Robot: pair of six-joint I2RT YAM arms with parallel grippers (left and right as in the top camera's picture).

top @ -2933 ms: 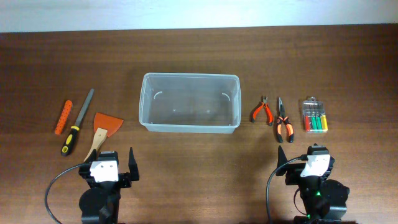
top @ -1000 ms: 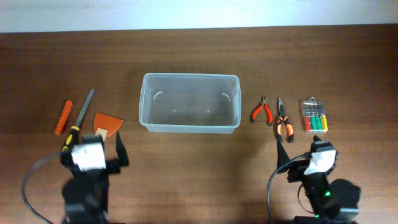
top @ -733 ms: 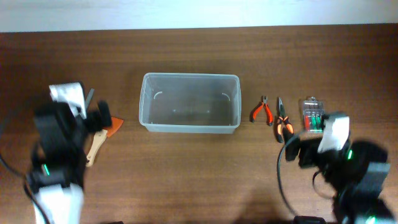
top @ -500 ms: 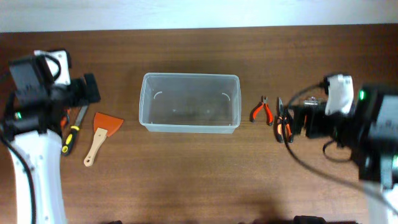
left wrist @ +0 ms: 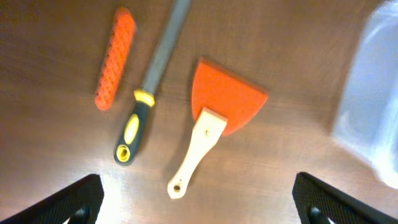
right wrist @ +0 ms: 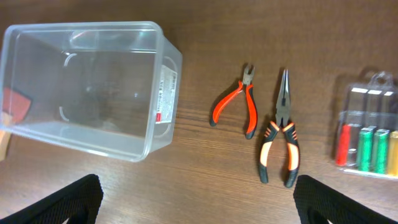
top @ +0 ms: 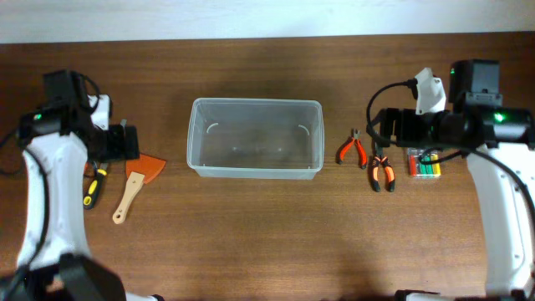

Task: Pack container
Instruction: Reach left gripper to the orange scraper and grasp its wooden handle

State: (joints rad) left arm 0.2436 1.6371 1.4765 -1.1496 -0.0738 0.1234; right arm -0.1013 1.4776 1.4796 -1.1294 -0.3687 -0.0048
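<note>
Overhead: the container [top: 255,138] sits in the middle of the bench [top: 267,242], totally empty. My left pincer [top: 127,144] hangs just left of it and my right pincer [top: 380,130] just right, neither holding anything.

Left wrist: pincer spread wide over an orange scraper [left wrist: 211,121], a file [left wrist: 147,90] and an orange grip [left wrist: 115,58], all left of the container. They lie close together, so I reckon a sloppy drop could knock a neighbour.

Right wrist: spread wide too. Cutters [right wrist: 250,102] and needle-nose pliers [right wrist: 283,121] lie right of the container, with the bit case [right wrist: 367,140] farther right. Flat tools could slip out of my pinch.
</note>
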